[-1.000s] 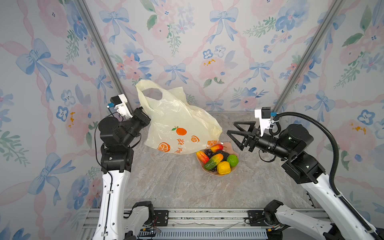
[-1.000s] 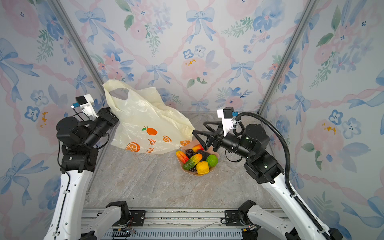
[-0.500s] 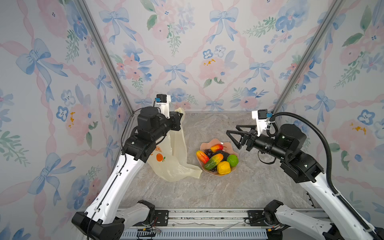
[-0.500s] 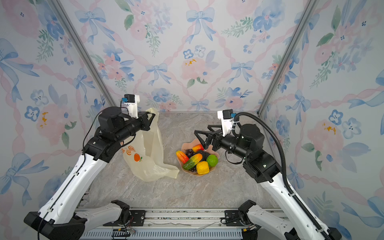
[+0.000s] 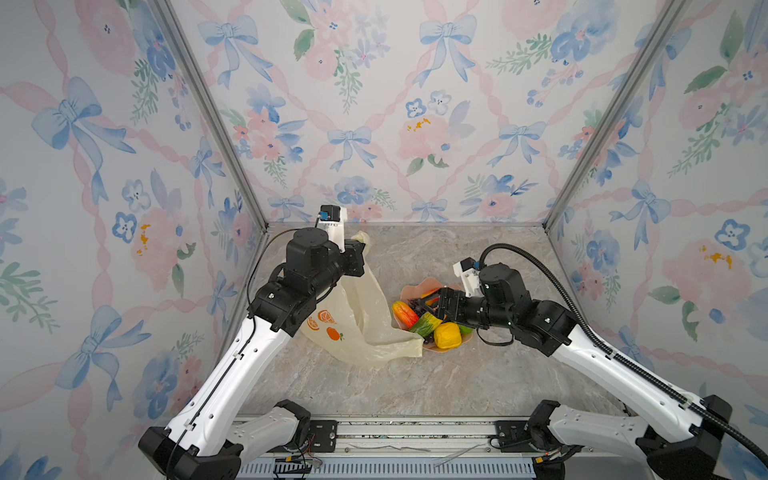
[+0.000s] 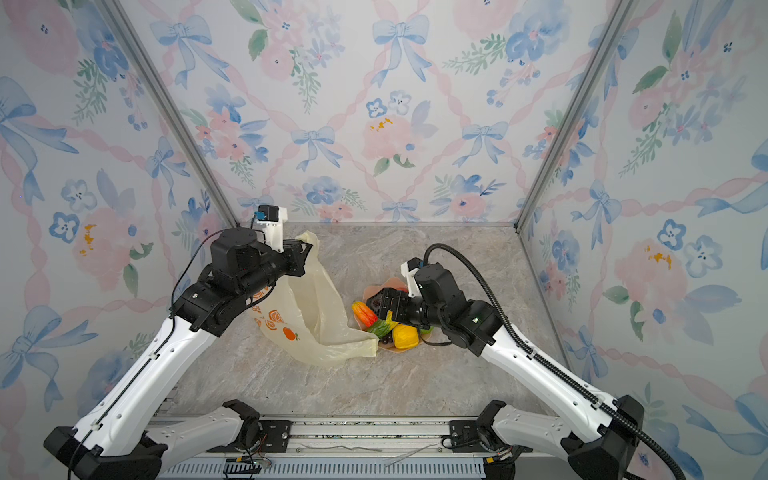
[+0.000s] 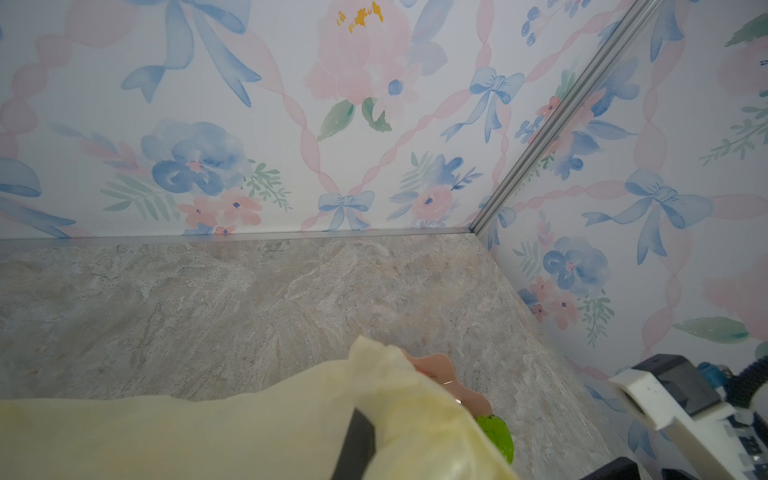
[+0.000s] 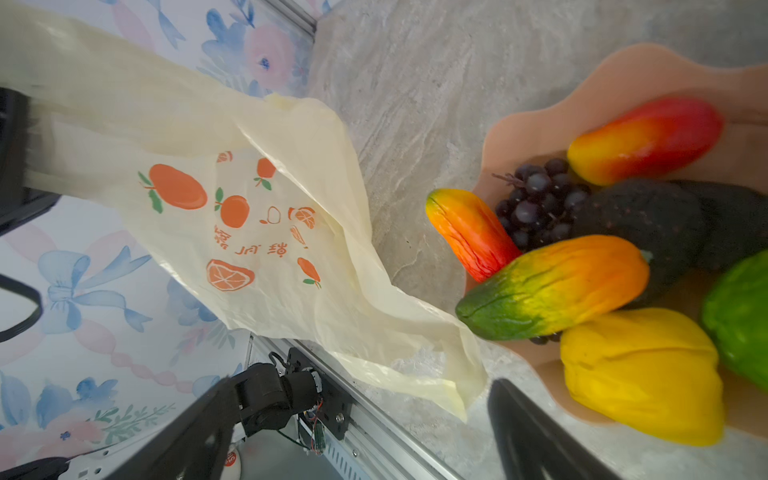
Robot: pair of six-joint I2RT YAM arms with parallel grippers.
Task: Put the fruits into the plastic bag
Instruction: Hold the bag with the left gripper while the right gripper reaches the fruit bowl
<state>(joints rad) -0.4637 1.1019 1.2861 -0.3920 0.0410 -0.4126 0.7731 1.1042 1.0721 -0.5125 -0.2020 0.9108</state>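
The plastic bag [image 5: 365,316] [image 6: 316,320] is pale yellow with orange prints and hangs from my left gripper [image 5: 359,249] [image 6: 305,249], which is shut on its handle. The bag's lower end lies on the table against the pink dish [image 5: 424,286]. In the left wrist view the bag [image 7: 208,436] wraps over a dark finger [image 7: 357,444]. In the dish lie the fruits: lemon [image 8: 640,370], lime [image 8: 739,316], grape bunch [image 8: 536,203], two mangoes [image 8: 644,139] [image 8: 469,232] and a green-orange piece [image 8: 552,286]. My right gripper [image 5: 432,305] [image 8: 365,386] stands open well above them, holding nothing.
A dark avocado-like piece [image 8: 640,220] also lies in the dish [image 8: 540,120]. Floral walls close in the marble table [image 5: 436,382] on three sides. A metal rail [image 5: 395,432] with both arm bases runs along the front edge.
My left arm swung in from the left wall and lowered the bag, which now drapes beside the dish. My right gripper dropped from above the dish down toward the fruits, still open.
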